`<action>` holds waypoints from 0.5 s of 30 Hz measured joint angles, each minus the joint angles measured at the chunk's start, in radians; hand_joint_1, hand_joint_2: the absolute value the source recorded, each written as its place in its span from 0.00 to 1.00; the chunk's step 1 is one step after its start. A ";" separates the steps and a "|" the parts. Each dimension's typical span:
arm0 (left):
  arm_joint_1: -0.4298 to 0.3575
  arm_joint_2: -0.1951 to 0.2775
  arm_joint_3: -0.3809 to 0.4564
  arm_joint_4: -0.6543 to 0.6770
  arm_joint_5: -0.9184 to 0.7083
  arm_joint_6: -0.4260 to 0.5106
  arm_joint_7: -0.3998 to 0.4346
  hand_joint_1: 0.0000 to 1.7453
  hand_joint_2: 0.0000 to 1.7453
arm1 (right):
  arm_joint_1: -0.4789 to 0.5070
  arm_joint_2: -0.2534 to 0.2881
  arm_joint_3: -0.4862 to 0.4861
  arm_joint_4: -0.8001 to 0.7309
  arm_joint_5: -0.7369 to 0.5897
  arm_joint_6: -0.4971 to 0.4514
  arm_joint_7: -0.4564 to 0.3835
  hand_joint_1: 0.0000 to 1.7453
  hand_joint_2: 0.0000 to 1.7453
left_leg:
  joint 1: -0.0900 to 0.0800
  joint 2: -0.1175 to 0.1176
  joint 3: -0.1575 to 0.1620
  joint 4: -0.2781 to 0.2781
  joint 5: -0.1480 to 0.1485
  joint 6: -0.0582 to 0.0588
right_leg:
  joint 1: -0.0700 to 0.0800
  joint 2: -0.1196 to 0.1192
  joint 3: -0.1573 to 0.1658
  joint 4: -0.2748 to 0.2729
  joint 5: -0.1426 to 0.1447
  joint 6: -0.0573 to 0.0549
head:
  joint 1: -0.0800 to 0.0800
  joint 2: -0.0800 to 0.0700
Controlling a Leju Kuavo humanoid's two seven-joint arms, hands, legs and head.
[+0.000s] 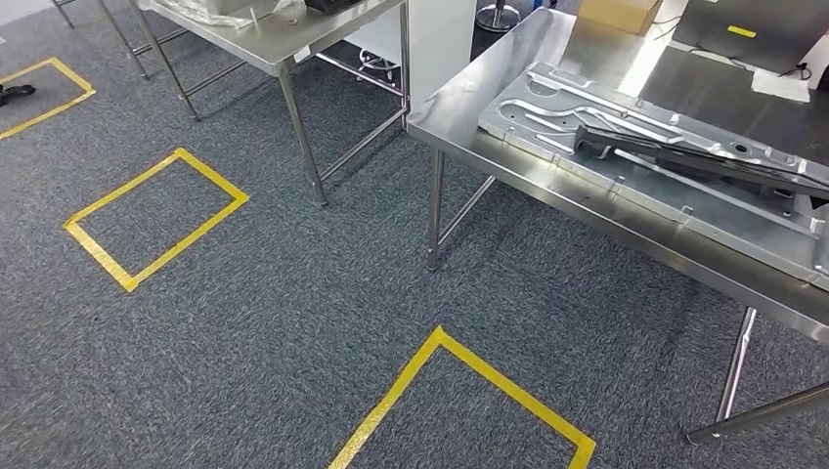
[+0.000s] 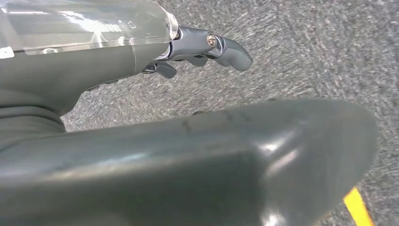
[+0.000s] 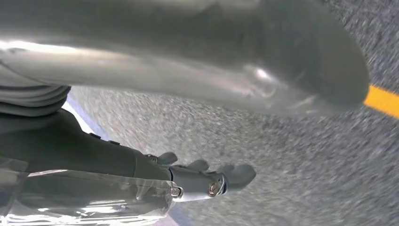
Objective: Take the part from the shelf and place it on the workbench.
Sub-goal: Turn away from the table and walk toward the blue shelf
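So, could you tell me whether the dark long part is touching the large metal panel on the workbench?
Touching: the head view shows the dark part lying on the metal panel.

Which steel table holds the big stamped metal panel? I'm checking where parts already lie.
The near table on the right holds the panel, with a dark part lying on it. The far table carries only small clutter.

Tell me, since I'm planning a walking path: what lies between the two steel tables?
In the head view, bare grey carpet separates the near table from the far table; a white panel and a round stand base stand in that gap.
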 joint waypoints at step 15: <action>-0.001 0.016 0.000 0.000 0.000 0.002 0.012 0.00 0.00 | 0.001 0.012 0.006 0.017 0.029 0.147 0.018 0.00 0.00 | -0.004 0.131 0.000 0.013 -0.016 -0.017 | 0.014 -0.135 0.008 -0.008 -0.004 -0.033 | -0.007 0.000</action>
